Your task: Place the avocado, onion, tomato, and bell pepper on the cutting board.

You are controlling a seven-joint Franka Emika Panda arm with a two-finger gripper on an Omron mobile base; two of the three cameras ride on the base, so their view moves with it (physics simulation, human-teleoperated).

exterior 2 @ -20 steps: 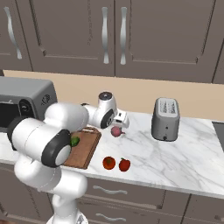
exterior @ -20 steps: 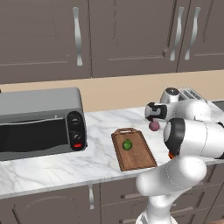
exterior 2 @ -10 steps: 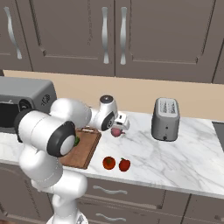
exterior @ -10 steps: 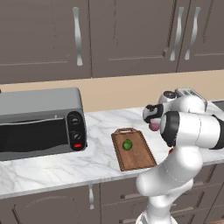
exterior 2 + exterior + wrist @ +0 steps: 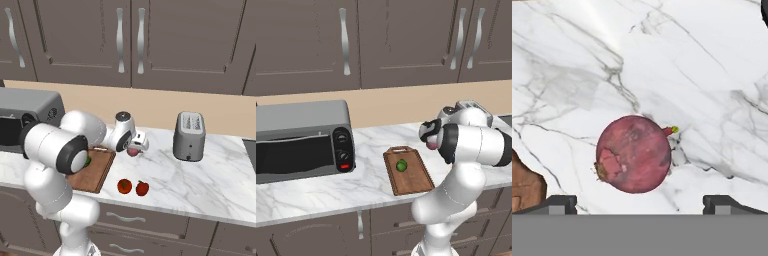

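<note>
avocado (image 5: pixel 401 165) 1 | onion (image 5: pixel 633 154) 1 | tomato (image 5: pixel 124 186) 1 | bell pepper (image 5: pixel 142 188) 1 | cutting board (image 5: pixel 415 177) 1

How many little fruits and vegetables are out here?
4. The avocado lies on the cutting board; the onion is under the tool; the tomato and bell pepper sit together near the counter's front edge.

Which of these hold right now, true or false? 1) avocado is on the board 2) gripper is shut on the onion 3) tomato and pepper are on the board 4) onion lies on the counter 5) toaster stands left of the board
1) True: the avocado lies on the board.
2) False: the gripper is open, its fingertips wide on either side of the onion, not touching it.
3) False: the tomato and pepper sit on the counter beside the board.
4) True, as far as the hand view shows.
5) False: the toaster stands to the board's right.
</note>
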